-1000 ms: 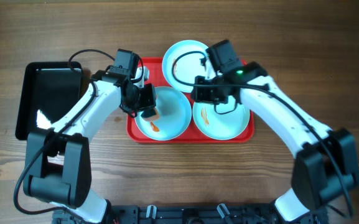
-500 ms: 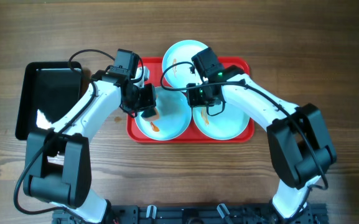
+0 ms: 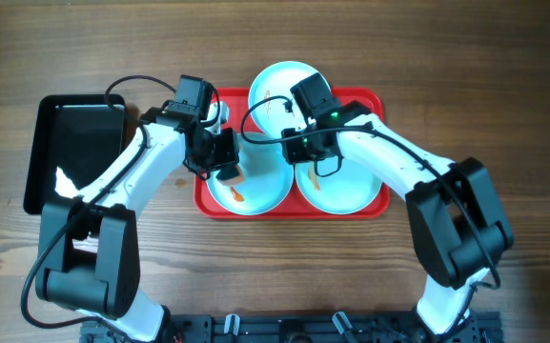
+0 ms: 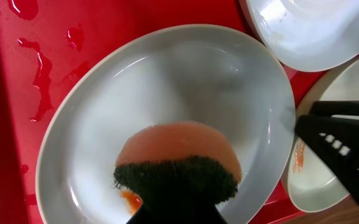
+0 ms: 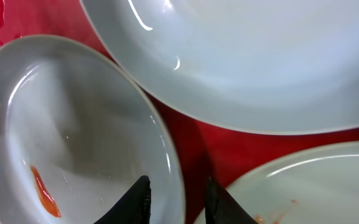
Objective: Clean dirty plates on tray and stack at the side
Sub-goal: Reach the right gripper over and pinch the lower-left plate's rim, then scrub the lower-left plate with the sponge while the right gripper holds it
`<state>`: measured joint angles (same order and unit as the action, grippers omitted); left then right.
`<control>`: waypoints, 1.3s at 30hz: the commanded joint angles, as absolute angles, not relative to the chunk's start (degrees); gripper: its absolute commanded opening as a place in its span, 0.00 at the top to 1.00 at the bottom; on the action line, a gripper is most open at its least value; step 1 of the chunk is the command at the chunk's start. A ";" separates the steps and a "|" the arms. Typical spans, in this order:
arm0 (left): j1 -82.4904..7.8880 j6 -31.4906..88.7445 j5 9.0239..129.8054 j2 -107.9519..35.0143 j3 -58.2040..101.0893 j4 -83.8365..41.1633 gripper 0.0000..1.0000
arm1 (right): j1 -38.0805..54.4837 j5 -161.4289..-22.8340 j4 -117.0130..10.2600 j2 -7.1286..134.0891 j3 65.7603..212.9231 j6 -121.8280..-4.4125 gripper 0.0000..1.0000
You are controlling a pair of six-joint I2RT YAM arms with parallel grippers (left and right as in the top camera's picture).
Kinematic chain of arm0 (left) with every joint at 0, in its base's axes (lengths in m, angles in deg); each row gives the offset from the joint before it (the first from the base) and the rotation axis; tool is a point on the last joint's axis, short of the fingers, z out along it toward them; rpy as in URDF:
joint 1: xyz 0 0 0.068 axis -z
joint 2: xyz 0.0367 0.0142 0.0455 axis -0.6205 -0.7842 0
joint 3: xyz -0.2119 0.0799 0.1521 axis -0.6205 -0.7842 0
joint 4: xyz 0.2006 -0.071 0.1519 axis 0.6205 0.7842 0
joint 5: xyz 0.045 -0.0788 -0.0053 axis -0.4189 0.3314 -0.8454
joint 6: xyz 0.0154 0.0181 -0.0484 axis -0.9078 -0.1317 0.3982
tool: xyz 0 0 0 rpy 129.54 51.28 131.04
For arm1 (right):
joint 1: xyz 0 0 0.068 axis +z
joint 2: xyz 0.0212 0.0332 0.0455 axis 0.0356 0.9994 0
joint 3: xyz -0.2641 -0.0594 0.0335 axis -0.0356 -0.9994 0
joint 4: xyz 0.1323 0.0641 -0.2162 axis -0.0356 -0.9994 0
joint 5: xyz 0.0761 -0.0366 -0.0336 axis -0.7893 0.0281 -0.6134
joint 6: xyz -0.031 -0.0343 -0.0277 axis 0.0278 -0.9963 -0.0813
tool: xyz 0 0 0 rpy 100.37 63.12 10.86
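Three pale-blue plates lie on the red tray (image 3: 294,213): a near-left plate (image 3: 260,176), a near-right plate (image 3: 346,191) and a far plate (image 3: 279,86). My left gripper (image 3: 225,170) is shut on an orange sponge with a dark green pad (image 4: 178,163), pressed into the near-left plate (image 4: 167,81) beside an orange smear (image 4: 129,200). My right gripper (image 5: 176,200) is open, its jaws either side of that plate's right rim (image 5: 170,162). An orange smear (image 5: 42,186) shows in that plate. The near-right plate (image 5: 316,186) also carries smears.
A glossy black tray (image 3: 74,152) lies on the wooden table left of the red tray. Water drops (image 4: 39,68) lie on the red tray floor. My right gripper's black finger (image 4: 341,146) shows at the right of the left wrist view.
My right gripper has moved down to the right rim of the near-left plate. My left gripper and sponge have stayed in place.
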<state>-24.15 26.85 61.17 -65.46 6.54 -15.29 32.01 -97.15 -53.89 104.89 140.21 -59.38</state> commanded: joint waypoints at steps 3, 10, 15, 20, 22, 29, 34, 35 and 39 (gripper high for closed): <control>-24.31 27.37 61.90 -66.10 6.21 -15.10 0.94 | 33.70 -97.30 -52.71 107.84 141.21 -60.32 0.71; -24.31 27.37 61.90 -66.10 6.23 -14.88 0.94 | 33.70 -95.64 -52.75 107.84 141.21 -60.34 0.77; -24.13 27.37 61.92 -66.10 6.23 -14.88 0.95 | 33.70 -95.64 -52.78 107.84 141.21 -60.30 0.96; -22.54 27.39 61.90 -66.10 6.23 -14.94 0.95 | 33.70 -95.64 -52.75 107.84 141.21 -60.32 0.96; -21.82 27.39 61.90 -66.10 6.23 -15.12 0.95 | 33.70 -95.64 -52.75 107.90 141.19 -60.26 0.96; -19.80 29.05 61.20 -66.10 6.21 -15.53 0.96 | 33.70 -95.42 -52.80 108.49 141.19 -58.81 0.96; -19.76 29.10 59.67 -66.10 6.23 -15.49 0.96 | 33.70 -95.44 -52.97 108.60 141.19 -58.38 0.89; -19.78 29.10 59.69 -66.12 6.23 -15.51 0.96 | 33.70 -95.42 -53.08 108.60 141.19 -58.36 0.87; -19.76 29.10 59.71 -66.12 6.21 -15.51 0.96 | 33.70 -95.38 -53.15 108.65 140.82 -58.36 0.96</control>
<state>-19.87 28.35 60.43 -65.46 6.54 -15.34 33.72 -96.40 -53.10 107.10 140.21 -58.57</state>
